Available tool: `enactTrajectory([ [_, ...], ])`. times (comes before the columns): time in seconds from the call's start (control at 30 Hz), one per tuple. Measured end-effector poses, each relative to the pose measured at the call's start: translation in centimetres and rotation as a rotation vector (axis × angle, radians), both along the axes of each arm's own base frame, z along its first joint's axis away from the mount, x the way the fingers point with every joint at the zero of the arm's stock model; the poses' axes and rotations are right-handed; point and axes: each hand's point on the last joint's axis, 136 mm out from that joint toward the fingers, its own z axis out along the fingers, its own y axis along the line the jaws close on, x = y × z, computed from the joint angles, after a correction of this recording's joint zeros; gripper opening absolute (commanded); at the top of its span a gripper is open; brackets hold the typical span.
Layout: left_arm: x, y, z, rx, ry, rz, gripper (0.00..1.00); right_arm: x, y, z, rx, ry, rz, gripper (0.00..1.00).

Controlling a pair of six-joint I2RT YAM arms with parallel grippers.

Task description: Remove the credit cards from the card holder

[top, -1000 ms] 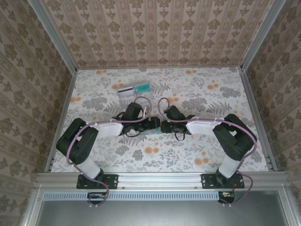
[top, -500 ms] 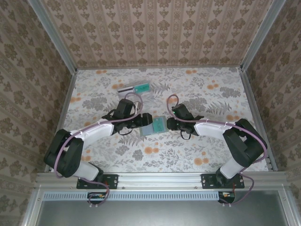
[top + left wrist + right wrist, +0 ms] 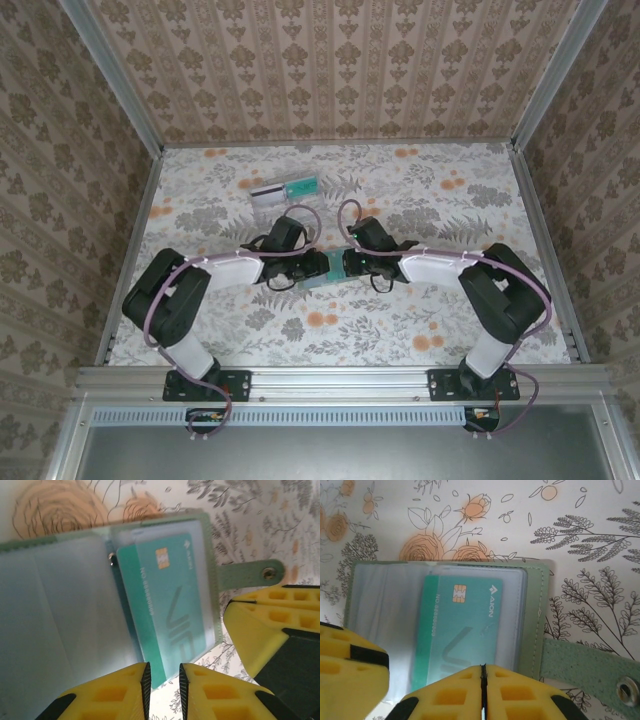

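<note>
Looking down my left wrist, I see my left gripper (image 3: 163, 680) with a narrow gap between its pads. The lower end of the teal credit card (image 3: 165, 610) runs down toward that gap. The pads are not pressed together, so I do not count the card as gripped.

My right gripper (image 3: 482, 672) is clenched, pads flat against each other, with its tips over the card's end at the pocket mouth of the card holder (image 3: 380, 610). I cannot tell whether they nip anything or merely rest there.

The holder lies spread open on the table (image 3: 450, 190), about midway between the left and right edges and nearer the near edge than the far one. Its snap strap (image 3: 250, 574) is flopped out to one side.

My worries, as I judge them:
- If my left pads catch the clear sleeve along with the card, the whole holder will drag instead of giving the card up.
- If my right tips bear on the card rather than on the holder, I will be pulling against myself, and the card may bow or skid out of a shallow bite.
- A grip on one corner alone would let the slick card pivot.
- My two grippers sit just beside each other, so a careless pull could knock one into the other and shove the holder askew.
</note>
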Motion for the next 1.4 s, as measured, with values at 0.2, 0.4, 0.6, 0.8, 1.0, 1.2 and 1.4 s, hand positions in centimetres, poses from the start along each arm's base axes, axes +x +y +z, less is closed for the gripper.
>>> enactTrajectory([
  [0.2, 0.1, -0.2, -0.2, 0.007, 0.019, 0.027, 0.29, -0.3, 0.3, -1.4, -0.026, 0.036, 0.017, 0.08],
  [0.4, 0.5, -0.4, -0.6, 0.014, 0.031, 0.043, 0.30, -0.2, 0.9, -1.7, -0.028, 0.040, 0.026, 0.07],
  [0.6, 0.5, -0.2, -1.3, 0.037, 0.050, 0.050, 0.30, -0.1, 1.0, -1.7, -0.028, 0.040, 0.027, 0.07],
  [0.8, 0.6, 0.1, -1.4, 0.064, 0.057, 0.062, 0.30, -0.1, 1.0, -1.7, -0.028, 0.040, 0.027, 0.08],
  [1.0, 0.5, 0.3, -1.5, 0.090, 0.060, 0.066, 0.30, -0.1, 1.0, -1.7, -0.028, 0.040, 0.027, 0.07],
  [1.2, 0.4, -0.2, -1.3, 0.074, 0.054, 0.055, 0.29, -0.1, 1.0, -1.7, -0.025, 0.042, 0.028, 0.07],
  [1.4, 0.5, -0.4, -1.4, 0.066, 0.054, 0.052, 0.24, -0.3, 1.2, -1.8, -0.024, 0.044, 0.034, 0.08],
])
